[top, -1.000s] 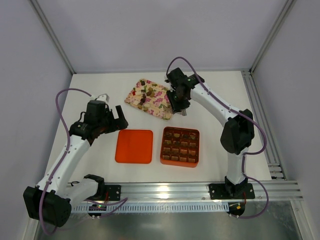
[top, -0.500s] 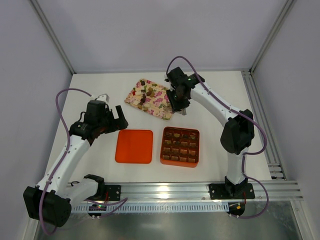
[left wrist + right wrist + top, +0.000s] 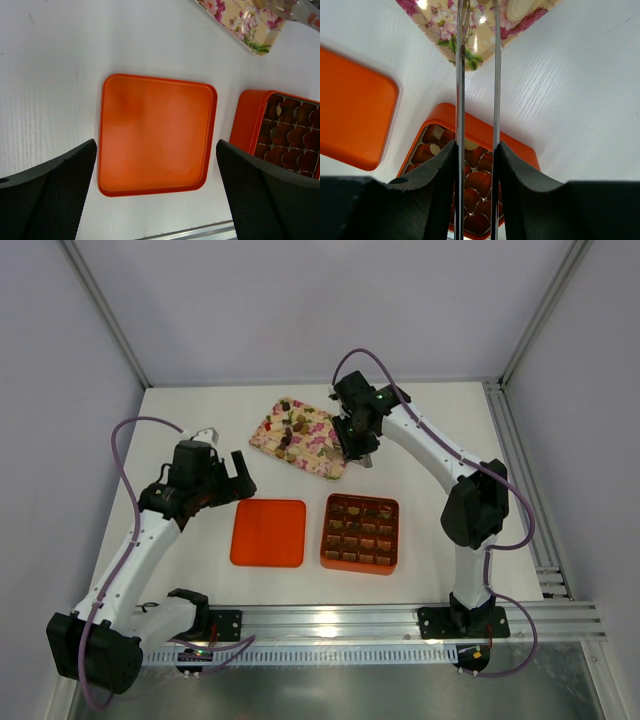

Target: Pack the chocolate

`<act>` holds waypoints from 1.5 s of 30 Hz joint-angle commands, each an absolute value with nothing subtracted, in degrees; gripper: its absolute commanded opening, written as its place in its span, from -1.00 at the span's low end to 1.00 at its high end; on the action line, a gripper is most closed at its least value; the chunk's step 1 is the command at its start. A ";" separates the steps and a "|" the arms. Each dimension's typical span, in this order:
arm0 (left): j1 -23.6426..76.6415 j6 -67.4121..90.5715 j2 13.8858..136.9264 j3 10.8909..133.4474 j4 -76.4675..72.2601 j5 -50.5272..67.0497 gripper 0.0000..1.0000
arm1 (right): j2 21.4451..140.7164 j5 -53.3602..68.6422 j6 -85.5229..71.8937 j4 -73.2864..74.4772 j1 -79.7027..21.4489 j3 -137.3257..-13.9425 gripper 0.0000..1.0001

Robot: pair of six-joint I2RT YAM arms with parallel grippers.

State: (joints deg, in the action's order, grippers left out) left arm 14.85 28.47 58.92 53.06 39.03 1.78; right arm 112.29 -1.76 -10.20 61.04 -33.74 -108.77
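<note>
The chocolate (image 3: 290, 437) is split between two places. Nearest the arm bases, part of it is seen in the grid of the orange box (image 3: 360, 562): a few tan lumps are plain in the cells. The darker cells may be filled or may be bare liners, which cannot be told from these views. The orange lid (image 3: 268, 532) is laid flat just beside the box on the left, not yet fitted. The left gripper (image 3: 228, 478) is held above the lid with its jaws spread wide and nothing between them.

Farther back, a scatter of dark and tan lumps is left on the floral tray (image 3: 325, 462). The right gripper (image 3: 358, 450) is poised over the tray's right end and is clamped on a pair of thin metal tweezers (image 3: 476, 75). The blades reach to the tray, but their tips are cut off in the wrist view, so whether a lump is pinched cannot be told.

The packing is judged to be under way but unfinished: the tray is yet to be emptied into the box, and the lid is yet to be put on.
</note>
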 commanded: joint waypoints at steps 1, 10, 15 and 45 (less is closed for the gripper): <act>14.59 28.21 58.89 54.23 38.06 2.02 0.99 | 111.01 -1.32 -9.76 60.91 -33.57 -111.36 -0.21; 14.59 28.13 58.89 54.14 37.97 2.02 0.99 | 112.76 -1.58 -9.32 61.43 -33.57 -112.94 -0.12; 14.59 28.13 58.71 54.14 37.97 2.02 0.99 | 114.26 -1.76 -8.70 61.61 -33.49 -113.73 -0.07; 14.59 28.21 58.80 54.05 38.06 1.76 0.99 | 116.72 1.12 -7.03 58.98 -32.26 -110.57 -0.11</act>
